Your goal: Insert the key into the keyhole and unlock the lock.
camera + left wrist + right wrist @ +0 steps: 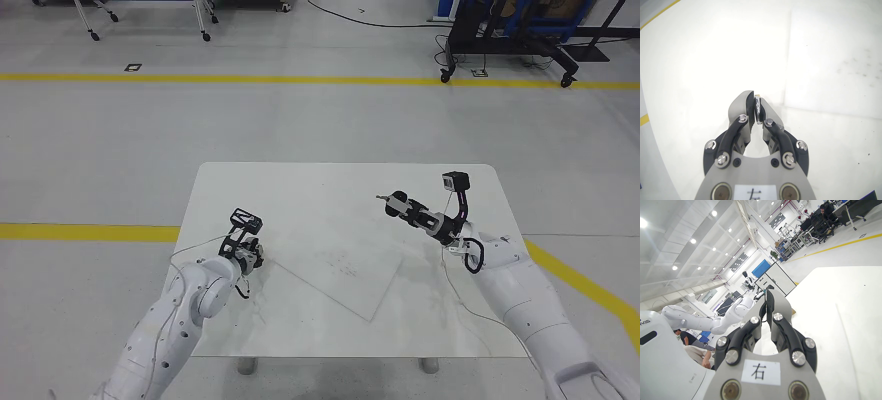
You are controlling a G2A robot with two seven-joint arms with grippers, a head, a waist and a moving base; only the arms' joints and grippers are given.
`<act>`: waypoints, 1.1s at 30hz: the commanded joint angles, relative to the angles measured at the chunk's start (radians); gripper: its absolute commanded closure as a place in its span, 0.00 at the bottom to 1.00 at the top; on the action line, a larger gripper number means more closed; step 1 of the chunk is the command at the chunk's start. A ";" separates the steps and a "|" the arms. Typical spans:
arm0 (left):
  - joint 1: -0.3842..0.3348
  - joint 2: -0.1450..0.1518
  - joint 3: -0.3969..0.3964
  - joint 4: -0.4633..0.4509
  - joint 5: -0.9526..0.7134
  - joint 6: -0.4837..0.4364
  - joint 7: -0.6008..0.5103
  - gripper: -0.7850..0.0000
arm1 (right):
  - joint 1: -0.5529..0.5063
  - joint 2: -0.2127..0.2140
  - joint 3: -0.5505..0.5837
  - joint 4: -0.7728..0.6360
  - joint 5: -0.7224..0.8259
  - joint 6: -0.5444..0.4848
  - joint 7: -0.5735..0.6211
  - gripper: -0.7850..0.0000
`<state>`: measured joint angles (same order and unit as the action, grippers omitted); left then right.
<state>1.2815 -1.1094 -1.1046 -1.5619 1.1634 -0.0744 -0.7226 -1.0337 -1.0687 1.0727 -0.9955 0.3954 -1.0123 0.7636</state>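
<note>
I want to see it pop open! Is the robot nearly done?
Picking up looks done: left jaws shut on a shiny metal piece, right jaws shut with a thin metal tip, likely the key, poking out. They are far apart, so inserting and turning remain.

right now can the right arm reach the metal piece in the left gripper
Probably yes: the right gripper and left gripper hang apart over the table, only a flat sheet between; the metal piece sits partly exposed.

I read one black character on a white sticker (755,192) at the base of the left pincer (755,96). The right pincer (767,292) carries its own sticker (761,372) in the same spot, with a different character.
</note>
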 commanded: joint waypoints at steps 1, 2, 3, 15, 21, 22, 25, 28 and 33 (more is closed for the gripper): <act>0.002 0.000 -0.005 -0.003 0.008 0.004 -0.004 1.00 | 0.000 0.000 0.000 0.000 0.000 0.000 0.000 1.00; 0.003 0.000 -0.008 -0.004 0.011 0.007 -0.004 1.00 | 0.000 0.000 0.000 0.000 0.000 0.000 0.000 1.00; 0.003 0.000 -0.010 -0.005 0.014 0.008 -0.005 1.00 | 0.000 0.000 0.000 0.000 0.000 0.000 0.000 1.00; 0.006 -0.002 -0.028 -0.026 -0.043 -0.056 -0.022 1.00 | 0.000 0.000 0.000 0.000 0.000 0.000 0.000 1.00; -0.024 -0.001 -0.002 0.005 -0.004 -0.179 -0.018 1.00 | 0.000 0.000 0.000 0.000 0.000 0.000 0.000 1.00; -0.032 0.000 -0.002 0.014 0.006 -0.203 -0.010 1.00 | 0.000 0.000 0.000 0.000 0.000 0.000 0.000 1.00; -0.057 0.000 -0.008 0.045 -0.004 -0.244 0.017 1.00 | 0.000 0.000 0.000 0.000 0.000 0.000 0.000 1.00; -0.082 -0.002 -0.015 0.080 -0.058 -0.299 0.052 1.00 | 0.000 0.000 0.000 0.000 0.000 0.000 0.000 1.00; -0.136 -0.008 -0.013 0.146 -0.146 -0.376 0.051 1.00 | 0.000 0.000 0.000 0.000 0.000 0.000 0.000 1.00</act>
<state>1.1584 -1.1162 -1.1213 -1.4310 1.0378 -0.4221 -0.6600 -1.0337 -1.0687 1.0727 -0.9955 0.3954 -1.0123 0.7636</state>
